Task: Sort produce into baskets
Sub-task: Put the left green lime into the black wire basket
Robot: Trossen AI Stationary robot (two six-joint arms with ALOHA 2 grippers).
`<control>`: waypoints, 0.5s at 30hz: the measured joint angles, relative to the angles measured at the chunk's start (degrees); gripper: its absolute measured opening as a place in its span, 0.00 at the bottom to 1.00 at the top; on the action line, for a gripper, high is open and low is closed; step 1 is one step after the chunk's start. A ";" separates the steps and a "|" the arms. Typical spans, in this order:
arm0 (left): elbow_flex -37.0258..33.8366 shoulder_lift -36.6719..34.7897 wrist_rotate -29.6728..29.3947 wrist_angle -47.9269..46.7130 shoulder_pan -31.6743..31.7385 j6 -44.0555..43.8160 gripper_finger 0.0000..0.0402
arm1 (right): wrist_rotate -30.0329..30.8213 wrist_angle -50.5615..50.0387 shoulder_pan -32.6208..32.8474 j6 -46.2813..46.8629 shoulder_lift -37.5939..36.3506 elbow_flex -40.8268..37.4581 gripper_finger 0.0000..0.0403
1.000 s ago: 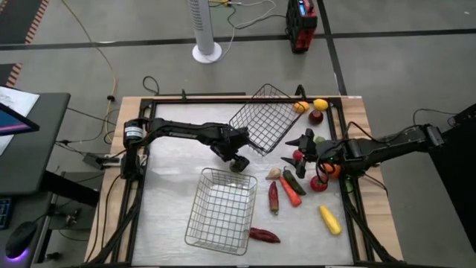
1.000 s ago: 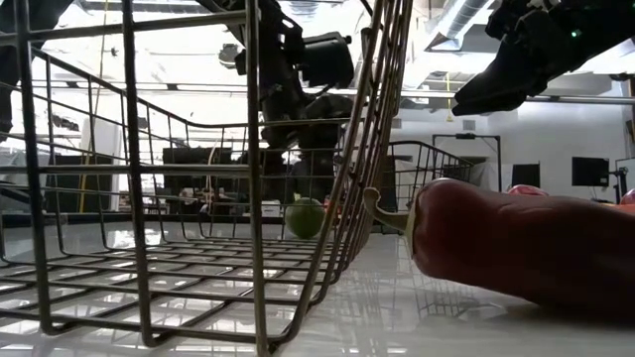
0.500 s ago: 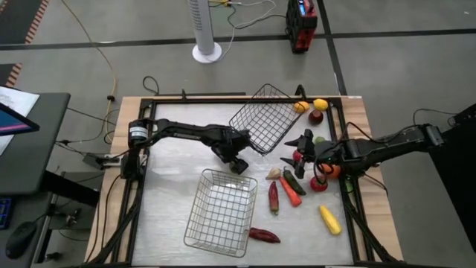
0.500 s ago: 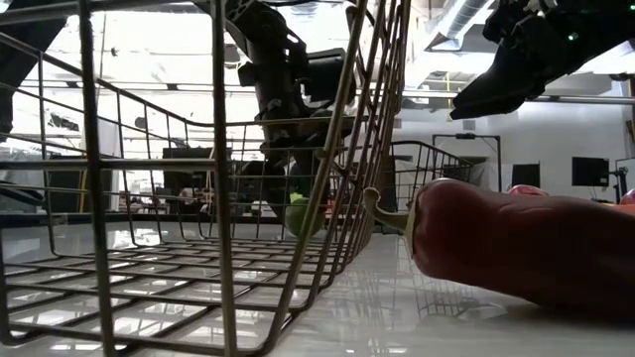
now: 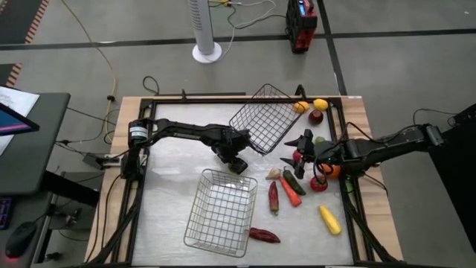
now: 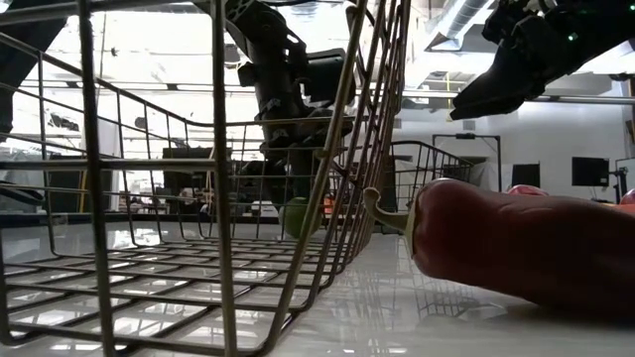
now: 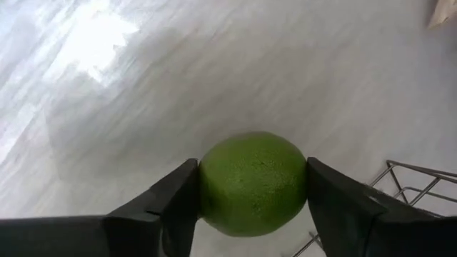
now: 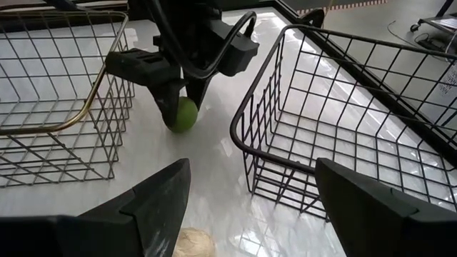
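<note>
Between baskets, left hand (image 7: 250,187) gripping lime (image 7: 253,183)

The left hand (image 7: 251,187) clamps a round green pebbled fruit (image 7: 253,183) above the pale glossy worktop (image 7: 143,86); a silver wire basket (image 7: 418,187) corner sits at four o'clock.

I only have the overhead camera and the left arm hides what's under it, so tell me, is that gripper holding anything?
Observer: Yes. The left gripper is shut on a green lime, a finger on each side.
Operator: Is it over a basket?
Observer: No. The lime sits low over bare table, between the two baskets.
Operator: And the right gripper?
Observer: The right gripper is open and empty, facing the lime.
</note>
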 joint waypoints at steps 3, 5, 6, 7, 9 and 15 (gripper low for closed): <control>0.00 0.01 0.57 -0.13 0.07 0.00 0.49 | 0.00 0.00 0.00 0.00 0.00 0.00 0.81; 0.00 0.01 0.62 -0.08 0.07 0.01 0.49 | 0.01 0.01 0.00 0.00 0.00 0.00 0.81; 0.00 -0.01 0.64 0.06 0.08 0.00 0.49 | 0.00 0.02 0.00 0.00 0.00 0.00 0.81; 0.02 -0.01 0.74 0.28 0.18 0.02 0.49 | 0.00 0.02 0.00 0.00 0.00 0.00 0.81; 1.09 0.01 1.03 -0.66 0.50 0.61 0.50 | 0.02 0.00 0.00 0.00 0.00 0.00 0.81; 10.66 0.01 0.03 -8.33 1.87 5.18 0.50 | 0.02 0.02 -0.02 0.00 0.00 0.00 0.81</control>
